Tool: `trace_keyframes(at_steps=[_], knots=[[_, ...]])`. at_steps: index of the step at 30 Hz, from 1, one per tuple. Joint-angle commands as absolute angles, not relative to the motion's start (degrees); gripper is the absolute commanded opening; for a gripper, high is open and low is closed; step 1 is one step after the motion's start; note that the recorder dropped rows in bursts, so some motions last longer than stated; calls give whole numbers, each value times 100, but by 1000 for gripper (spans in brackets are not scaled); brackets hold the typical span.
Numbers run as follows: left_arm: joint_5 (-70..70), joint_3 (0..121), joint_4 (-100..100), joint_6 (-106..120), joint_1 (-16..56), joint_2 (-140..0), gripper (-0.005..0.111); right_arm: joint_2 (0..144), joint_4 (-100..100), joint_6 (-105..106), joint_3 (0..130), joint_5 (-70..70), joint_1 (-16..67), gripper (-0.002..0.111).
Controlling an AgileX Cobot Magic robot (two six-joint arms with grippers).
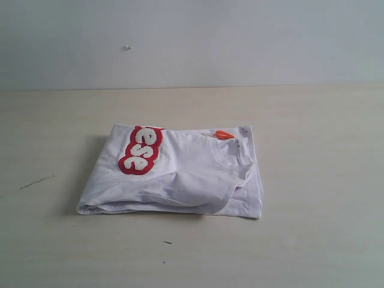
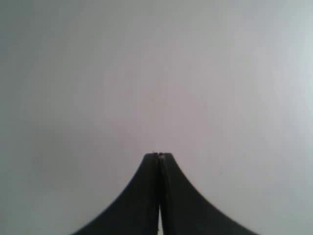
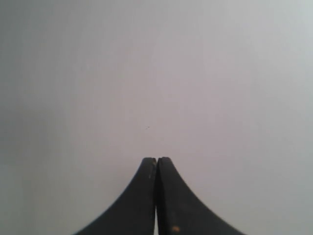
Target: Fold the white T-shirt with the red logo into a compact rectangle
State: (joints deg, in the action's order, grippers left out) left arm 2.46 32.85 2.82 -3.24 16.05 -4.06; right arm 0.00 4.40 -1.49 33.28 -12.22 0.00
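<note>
The white T-shirt (image 1: 180,174) lies folded into a thick, roughly rectangular bundle near the middle of the pale surface (image 1: 324,228). Part of the red logo (image 1: 141,150) shows on top toward its left, the orange neck tag (image 1: 224,134) toward its right. Left end effector (image 2: 158,155) and right end effector (image 3: 156,159) are both fully closed, holding nothing.

Pale wooden table (image 1: 312,240) against a plain, evenly lit grey-white wall (image 1: 240,42).

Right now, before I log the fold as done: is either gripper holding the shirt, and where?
Nothing is held. The left gripper and right gripper are shut empty; the white T-shirt lies folded on the table.
</note>
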Motion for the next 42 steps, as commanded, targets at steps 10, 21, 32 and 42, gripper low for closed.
trace_keyframes(at_steps=[10,21,32,42], knots=[[216,3272,280,-318,1599,-377,0,0,394,-164,3360,-1201,-35,0],[-81,3258,280,-318,1357,0,0,0,404,-164,3360,-1201,-35,0],[-38,3258,280,-318,-128,0,0,0,406,-164,3360,-1207,-35,0],[-38,3258,280,-318,-440,0,0,0,406,-164,3360,-1207,-35,0]])
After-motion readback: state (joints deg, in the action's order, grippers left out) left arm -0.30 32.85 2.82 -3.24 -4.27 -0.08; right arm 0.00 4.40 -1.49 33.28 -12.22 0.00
